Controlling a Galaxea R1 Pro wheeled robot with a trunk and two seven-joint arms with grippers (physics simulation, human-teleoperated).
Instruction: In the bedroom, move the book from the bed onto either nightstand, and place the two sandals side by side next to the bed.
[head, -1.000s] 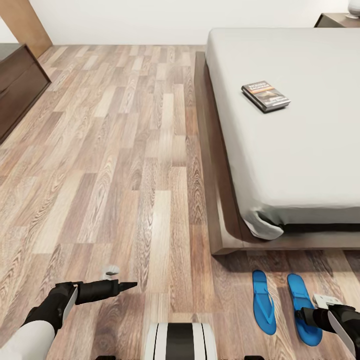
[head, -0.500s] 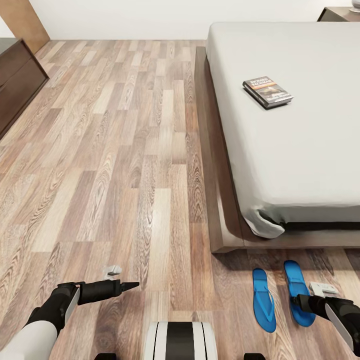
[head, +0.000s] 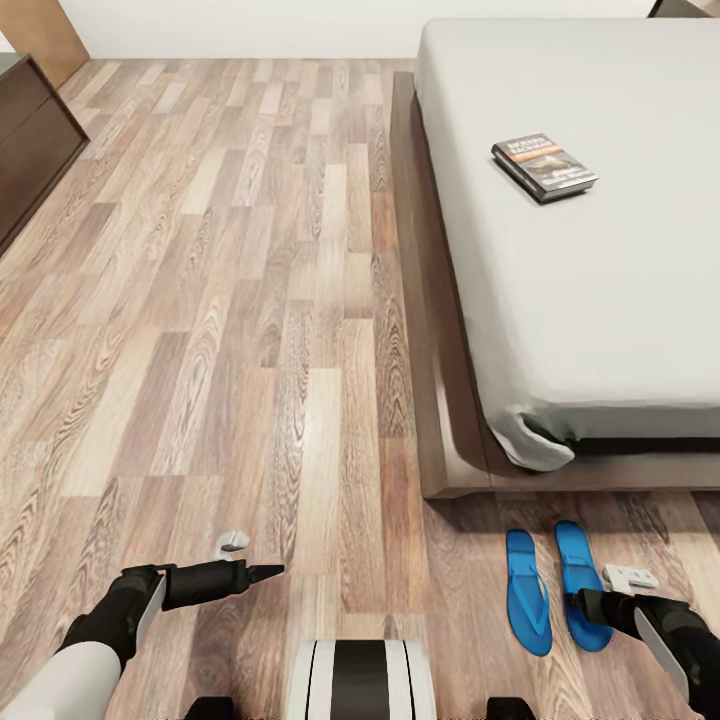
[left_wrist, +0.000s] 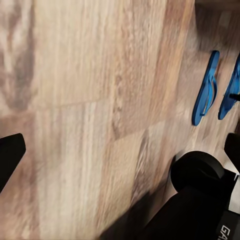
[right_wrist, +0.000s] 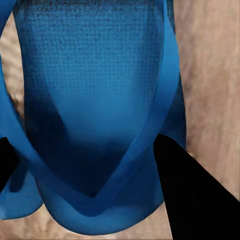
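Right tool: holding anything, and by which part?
The right tool grips the right-hand sandal at its toe end, a finger either side of the strap. The left tool is empty.

The large off-white mattressed bed (head: 600, 300) is cut off by the head view's right edge. Part of the toe half of one bright blue flat sandal (head: 580, 585) is hidden behind the black right gripper (head: 590, 605).

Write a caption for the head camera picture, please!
Two blue sandals lie side by side on the wood floor by the bed, book on top.
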